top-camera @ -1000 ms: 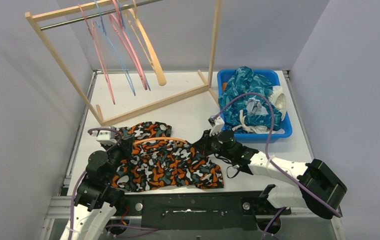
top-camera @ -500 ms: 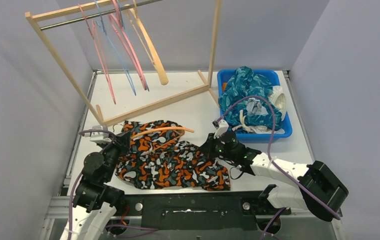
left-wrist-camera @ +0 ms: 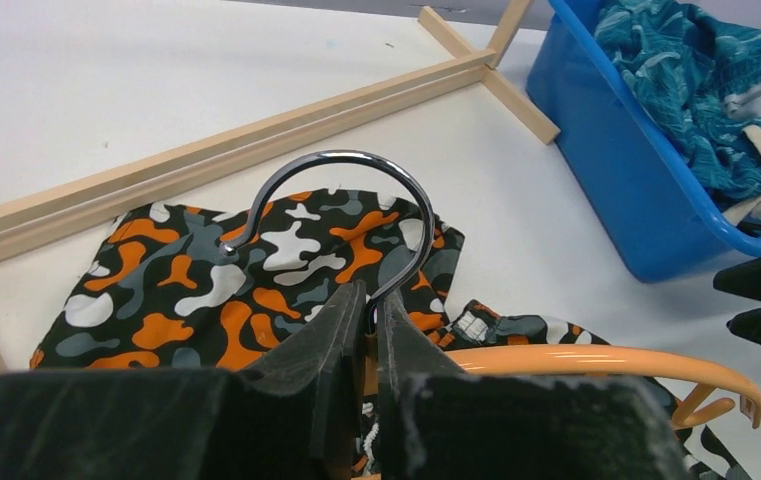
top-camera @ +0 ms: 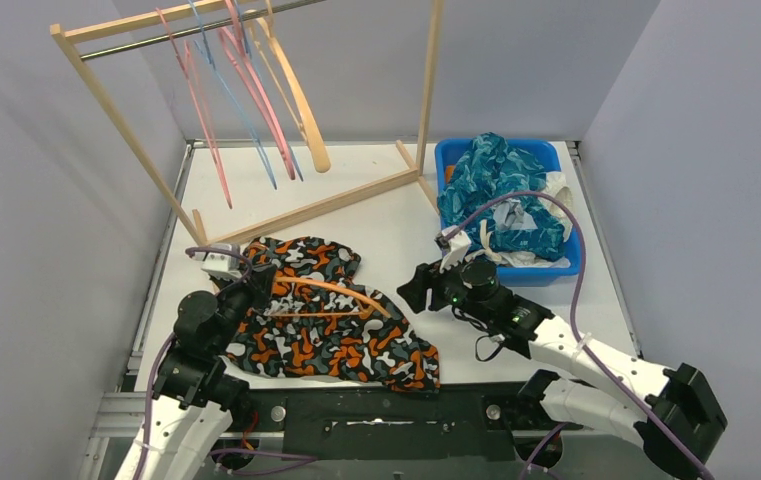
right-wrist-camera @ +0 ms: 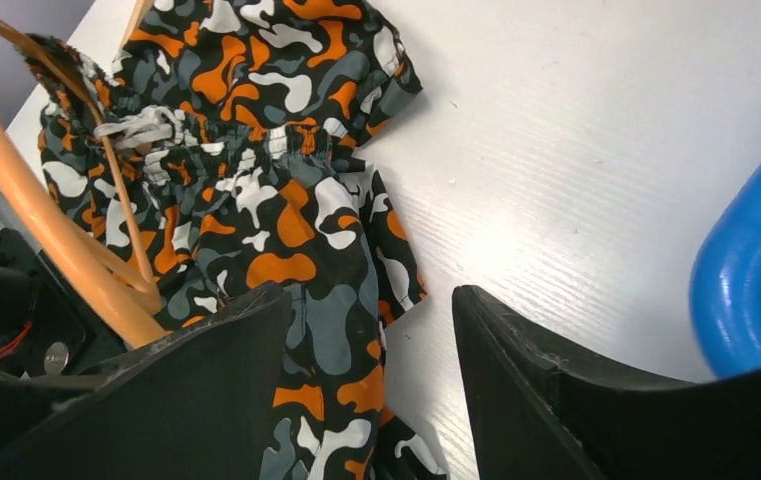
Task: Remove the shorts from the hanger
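Note:
The orange-black-white camouflage shorts [top-camera: 341,345] lie spread flat on the white table, in front of the rack. An orange hanger [top-camera: 331,290] is held up above them. Its chrome hook [left-wrist-camera: 356,165] rises from between the fingers of my left gripper [left-wrist-camera: 371,310], which is shut on the hook's neck. In the top view that gripper [top-camera: 261,285] sits at the left edge of the shorts. My right gripper [right-wrist-camera: 371,310] hangs open over the right edge of the shorts [right-wrist-camera: 286,210] and bare table, holding nothing. From above it [top-camera: 411,290] stands just right of the fabric.
A blue bin [top-camera: 566,262] at the back right holds teal shark-print and white shorts. The wooden rack [top-camera: 306,210] crosses the back left, with several bare pink, blue and wooden hangers [top-camera: 246,90] on its rod. Grey walls close both sides.
My right gripper has opened, let go of the shorts and drawn back to the right. The shorts have settled flatter, and the hanger is still held up above them in my left gripper.

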